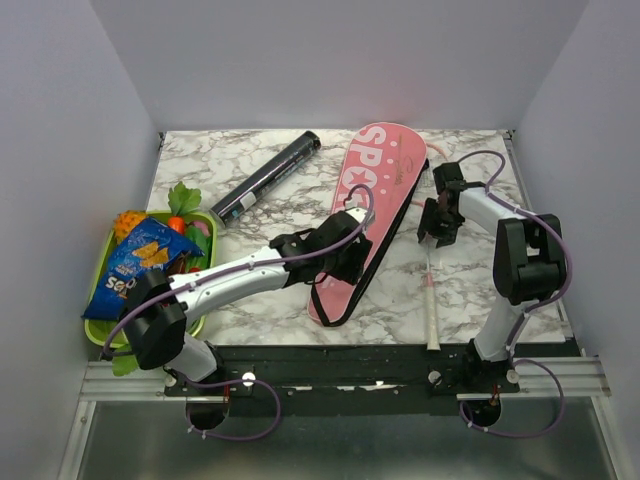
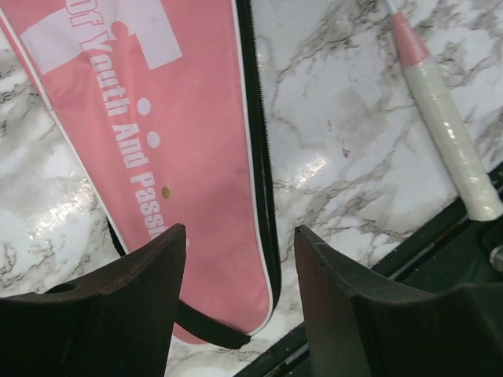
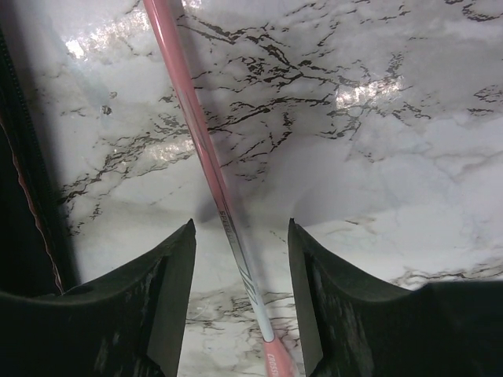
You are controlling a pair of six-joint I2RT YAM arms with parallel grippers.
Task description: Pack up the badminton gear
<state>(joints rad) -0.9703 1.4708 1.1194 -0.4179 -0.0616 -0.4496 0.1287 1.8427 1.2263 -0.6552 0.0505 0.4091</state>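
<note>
The pink "SPORT" bag [image 1: 372,200] lies slantwise mid-table, its black zip edge to the right. My left gripper [image 1: 349,266] hovers open and empty over the bag's narrow near end [image 2: 181,157]; its jaws [image 2: 240,236] straddle the zip edge. One racket lies right of the bag, its white handle [image 1: 431,315] toward the near edge, also in the left wrist view [image 2: 452,149]. My right gripper [image 1: 437,228] is open with the pink shaft [image 3: 204,149] between its fingers [image 3: 241,228], not clamped. The black tube [image 1: 266,177] lies at the back left. A second racket is not visible.
A green tray [image 1: 95,335] with toy fruit and a blue snack packet [image 1: 135,265] sits at the left edge. The black frame rail [image 1: 330,360] runs along the table's near edge. The bag's dark edge [image 3: 23,196] lies just left of the right gripper.
</note>
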